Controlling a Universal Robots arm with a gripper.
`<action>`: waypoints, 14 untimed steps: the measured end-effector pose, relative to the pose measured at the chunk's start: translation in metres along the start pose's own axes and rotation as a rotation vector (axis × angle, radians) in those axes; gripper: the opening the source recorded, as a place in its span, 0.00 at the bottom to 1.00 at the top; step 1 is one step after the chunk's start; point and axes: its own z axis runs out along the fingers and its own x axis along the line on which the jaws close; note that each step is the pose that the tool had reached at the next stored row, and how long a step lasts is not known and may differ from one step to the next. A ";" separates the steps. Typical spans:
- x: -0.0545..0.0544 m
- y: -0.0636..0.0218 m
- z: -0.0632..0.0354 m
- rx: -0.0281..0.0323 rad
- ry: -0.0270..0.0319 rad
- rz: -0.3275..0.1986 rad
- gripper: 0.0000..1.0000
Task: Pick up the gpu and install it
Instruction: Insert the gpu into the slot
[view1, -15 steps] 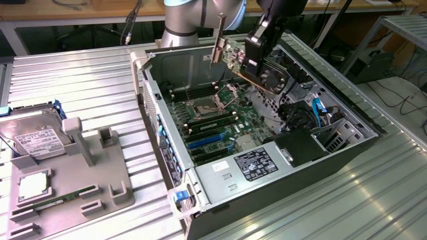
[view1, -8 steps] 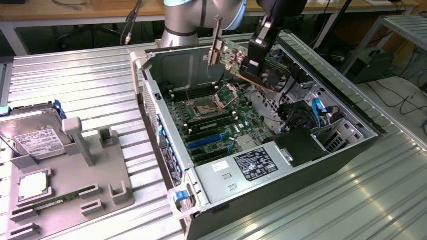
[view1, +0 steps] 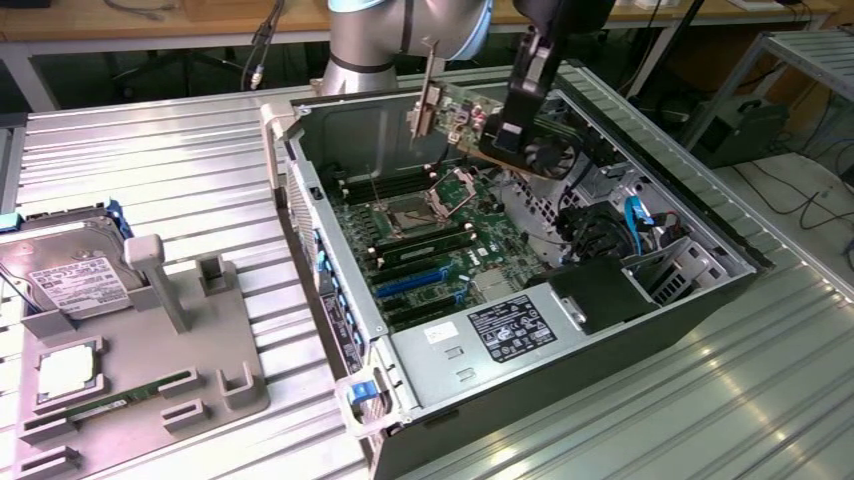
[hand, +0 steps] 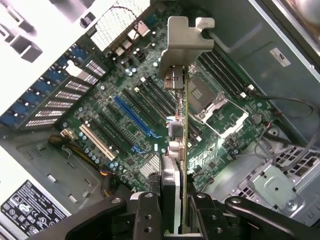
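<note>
The gpu (view1: 461, 125) hangs in the air over the far part of the open computer case (view1: 534, 340), its silvery bracket (view1: 427, 95) pointing toward the exterior view's left. My gripper (view1: 514, 115) is shut on the card's middle. In the wrist view the gpu (hand: 181, 125) appears edge-on between my fingers (hand: 150, 215), with the bracket (hand: 187, 35) at its far end. Below it lies the green motherboard (hand: 150, 145) with a blue slot (hand: 132, 120) and black slots beside it. The card is well above the board, touching nothing.
A grey fixture (view1: 200, 340) at the exterior view's left holds a silver hard drive (view1: 74, 280) and a green memory stick (view1: 127, 400). Inside the case are a CPU socket (view1: 400, 215), a power supply (view1: 514, 325), a drive cage (view1: 667, 275) and cables (view1: 627, 225).
</note>
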 end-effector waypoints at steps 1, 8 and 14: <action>0.000 0.0000 0.0000 -0.0004 0.0003 -0.019 0.28; 0.000 0.0000 0.0000 -0.0032 0.0024 -0.146 0.28; 0.000 0.0000 0.0001 -0.0056 0.0041 -0.255 0.28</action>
